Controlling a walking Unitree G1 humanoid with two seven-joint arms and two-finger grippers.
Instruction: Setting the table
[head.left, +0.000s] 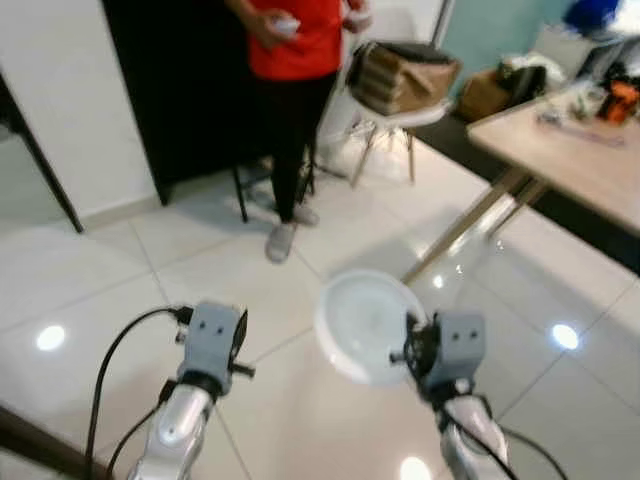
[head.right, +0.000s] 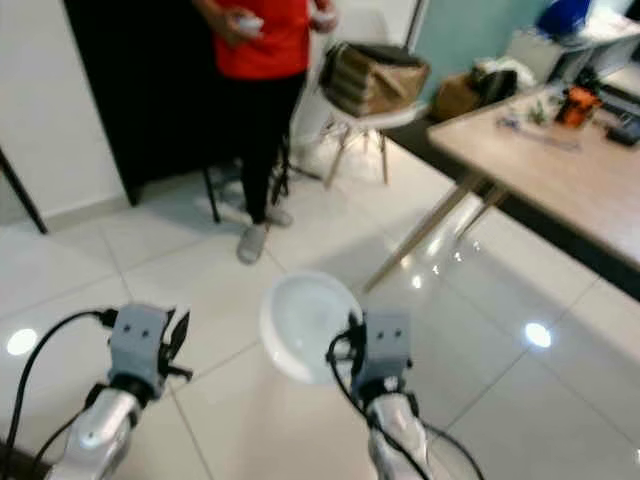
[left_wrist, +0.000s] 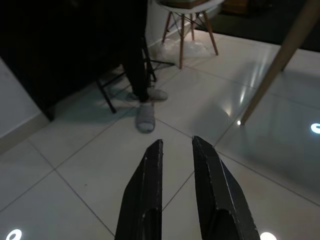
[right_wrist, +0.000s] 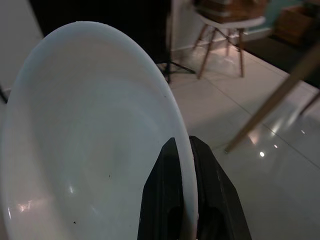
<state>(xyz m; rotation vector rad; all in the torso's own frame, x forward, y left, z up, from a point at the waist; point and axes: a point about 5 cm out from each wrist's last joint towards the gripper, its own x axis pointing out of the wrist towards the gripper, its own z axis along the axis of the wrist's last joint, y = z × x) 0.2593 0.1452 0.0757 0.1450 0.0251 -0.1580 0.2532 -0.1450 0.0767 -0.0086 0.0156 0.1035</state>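
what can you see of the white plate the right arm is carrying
The round white glossy plate looks like ceramic or melamine, shallow with a raised rim and a few tiny dark specks inside. The right claw is shut on its rim, one black finger on each face. The plate is held in the air above the white tiled floor, tilted up on edge, short of the light wooden table.

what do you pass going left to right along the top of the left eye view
person in red top → white chair stacked with brown things → wooden table
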